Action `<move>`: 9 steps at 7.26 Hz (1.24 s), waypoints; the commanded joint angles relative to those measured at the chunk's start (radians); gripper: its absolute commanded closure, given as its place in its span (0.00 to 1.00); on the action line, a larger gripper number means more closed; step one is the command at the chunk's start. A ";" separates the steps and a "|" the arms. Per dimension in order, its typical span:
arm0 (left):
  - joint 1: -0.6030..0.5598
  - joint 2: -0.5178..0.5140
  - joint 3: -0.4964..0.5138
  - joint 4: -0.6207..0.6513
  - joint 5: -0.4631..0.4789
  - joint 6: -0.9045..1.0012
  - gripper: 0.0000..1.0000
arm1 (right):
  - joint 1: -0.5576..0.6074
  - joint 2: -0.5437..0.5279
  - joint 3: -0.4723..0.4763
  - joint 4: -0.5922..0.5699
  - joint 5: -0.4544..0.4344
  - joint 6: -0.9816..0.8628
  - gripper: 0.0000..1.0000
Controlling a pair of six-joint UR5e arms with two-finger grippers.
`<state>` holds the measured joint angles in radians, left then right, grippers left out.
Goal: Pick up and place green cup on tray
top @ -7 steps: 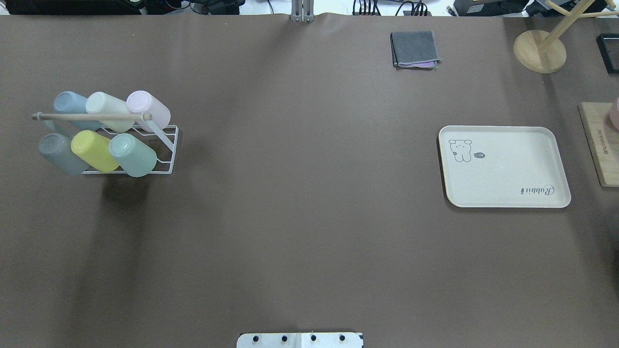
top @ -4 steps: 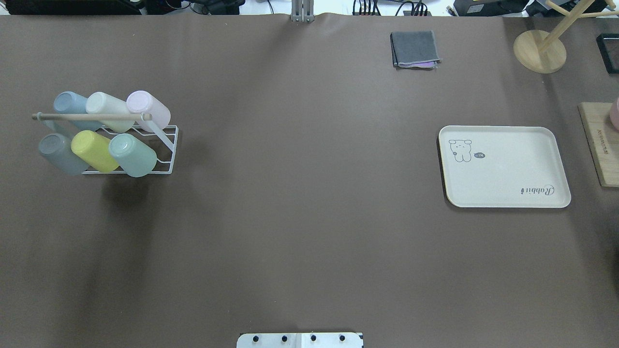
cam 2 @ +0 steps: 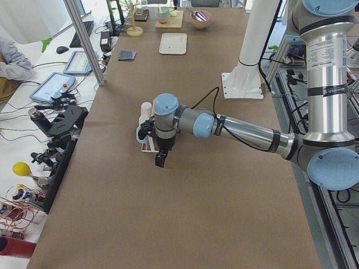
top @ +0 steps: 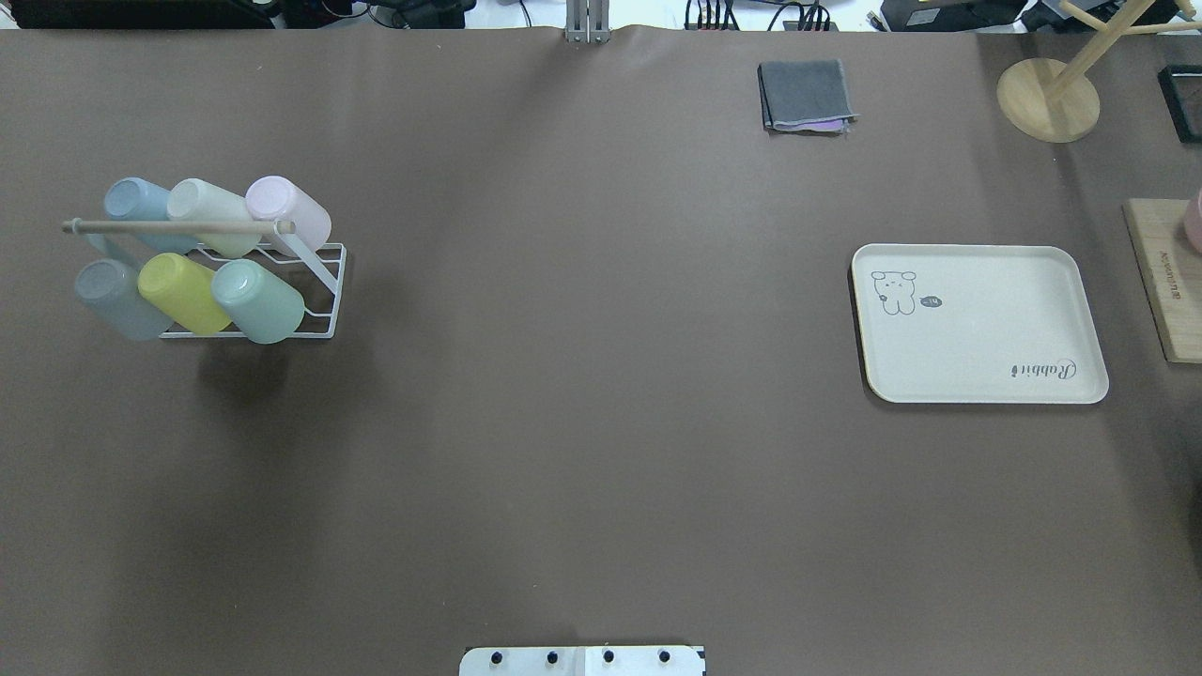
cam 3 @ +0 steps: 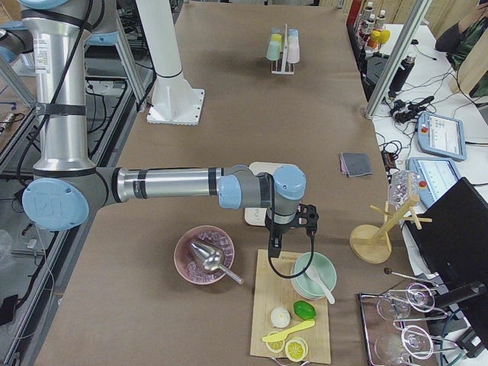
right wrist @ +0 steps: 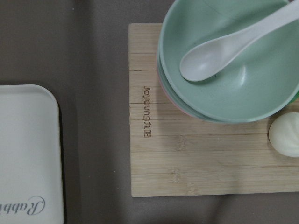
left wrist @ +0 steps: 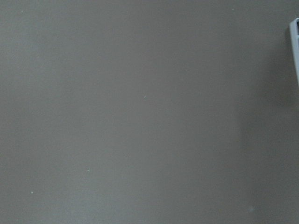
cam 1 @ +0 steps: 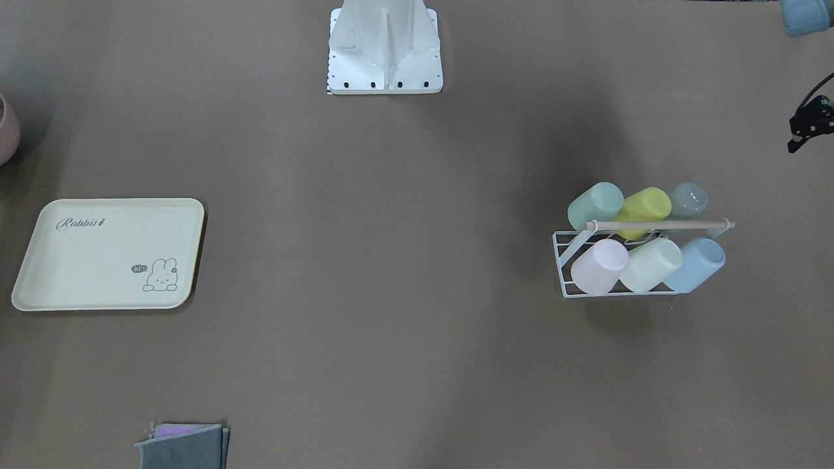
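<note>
Change: none seen; cups and tray lie as before.
Green cup (top: 258,300): tilted in rack (top: 178,226), beside yellow cup (top: 183,293).
Tray (top: 986,324): on surface (top: 601,422), well apart from the rack.
Left gripper (cam 2: 160,159): near rack; finger spacing cannot be told.
Right gripper (cam 3: 273,250): over wooden board (right wrist: 187,163); finger spacing cannot be told.

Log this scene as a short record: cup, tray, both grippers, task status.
green cup: lying tilted in the wire rack, in the row nearer the robot, at the end towards the tray, beside the yellow cup
tray: empty, far across the table from the rack
left gripper: over bare table beside the rack; open or shut unclear
right gripper: over the wooden board beside the tray; open or shut unclear
task status: cup not yet picked
</note>
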<state>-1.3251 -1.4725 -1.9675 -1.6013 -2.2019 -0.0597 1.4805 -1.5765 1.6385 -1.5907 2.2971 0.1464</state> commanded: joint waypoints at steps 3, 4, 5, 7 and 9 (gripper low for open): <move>0.205 -0.097 -0.142 0.014 0.067 0.000 0.01 | -0.031 0.009 -0.028 0.153 0.005 0.092 0.00; 0.251 -0.106 -0.140 0.014 0.067 0.000 0.01 | -0.064 0.009 -0.026 0.220 0.019 0.201 0.00; 0.280 -0.150 -0.140 0.032 0.101 0.006 0.01 | -0.101 0.007 -0.028 0.274 0.031 0.246 0.00; 0.297 -0.341 -0.146 0.349 0.315 0.346 0.01 | -0.172 -0.019 -0.035 0.363 0.080 0.268 0.02; 0.352 -0.501 -0.082 0.521 0.410 0.565 0.01 | -0.236 -0.036 -0.039 0.411 0.070 0.291 0.02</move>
<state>-0.9979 -1.8692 -2.0870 -1.1944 -1.8586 0.3653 1.2849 -1.6008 1.6034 -1.2087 2.3714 0.4251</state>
